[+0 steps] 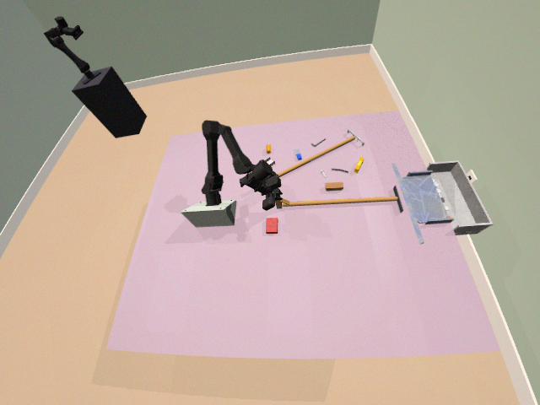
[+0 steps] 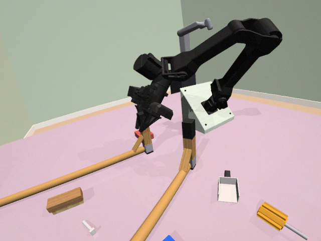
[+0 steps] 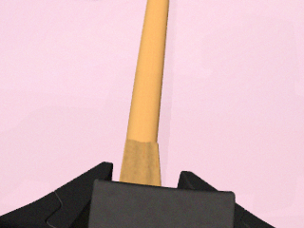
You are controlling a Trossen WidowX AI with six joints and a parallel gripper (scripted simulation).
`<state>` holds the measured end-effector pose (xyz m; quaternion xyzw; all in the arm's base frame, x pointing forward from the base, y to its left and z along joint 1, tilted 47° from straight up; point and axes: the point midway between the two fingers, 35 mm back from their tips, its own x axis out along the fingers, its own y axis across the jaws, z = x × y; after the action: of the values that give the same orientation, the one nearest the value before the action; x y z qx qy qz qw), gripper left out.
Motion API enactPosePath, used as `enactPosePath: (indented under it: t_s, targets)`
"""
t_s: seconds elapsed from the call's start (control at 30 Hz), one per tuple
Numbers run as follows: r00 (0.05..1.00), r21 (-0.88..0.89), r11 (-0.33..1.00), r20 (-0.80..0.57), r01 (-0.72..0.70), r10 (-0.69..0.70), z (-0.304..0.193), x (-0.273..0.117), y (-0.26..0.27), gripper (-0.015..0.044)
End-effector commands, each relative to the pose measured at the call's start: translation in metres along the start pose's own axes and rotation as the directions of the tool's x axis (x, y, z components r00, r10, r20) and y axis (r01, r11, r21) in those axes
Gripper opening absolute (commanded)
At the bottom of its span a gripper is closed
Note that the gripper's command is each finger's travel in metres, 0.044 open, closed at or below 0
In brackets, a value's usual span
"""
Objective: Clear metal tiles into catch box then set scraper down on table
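Pointing lengthwise at the bench plate [image 1: 423, 198], the long scraper [image 1: 342, 201] [image 2: 74, 174] [image 3: 148, 76] lies straight

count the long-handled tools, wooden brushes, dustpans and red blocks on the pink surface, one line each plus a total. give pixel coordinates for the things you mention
Long-handled tools [image 1: 340, 201] [image 2: 74, 174] [image 3: 147, 85]: 2
Wooden brushes [image 1: 333, 186] [image 2: 64, 198]: 1
Dustpans [image 2: 227, 193]: 1
Red blocks [image 1: 272, 225] [image 2: 151, 135]: 1
Total: 5
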<state>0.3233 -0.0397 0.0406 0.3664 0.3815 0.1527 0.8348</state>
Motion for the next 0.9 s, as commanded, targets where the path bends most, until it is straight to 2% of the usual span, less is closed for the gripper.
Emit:
enactPosePath:
  t_s: [0.0, 0.37, 0.87]
  targets:
    - [1.000, 0.001, 1.000, 0.000, 0.000, 0.000, 0.000, 0.000, 0.000, 0.0157]
    - [1.000, 0.000, 1.000, -0.001, 0.002, -0.002, 0.001, -0.001, 0.000, 0.0440]
    - [0.999, -0.005, 1.000, -0.019, 0.026, -0.026, 0.019, -0.034, -0.011, 0.0440]
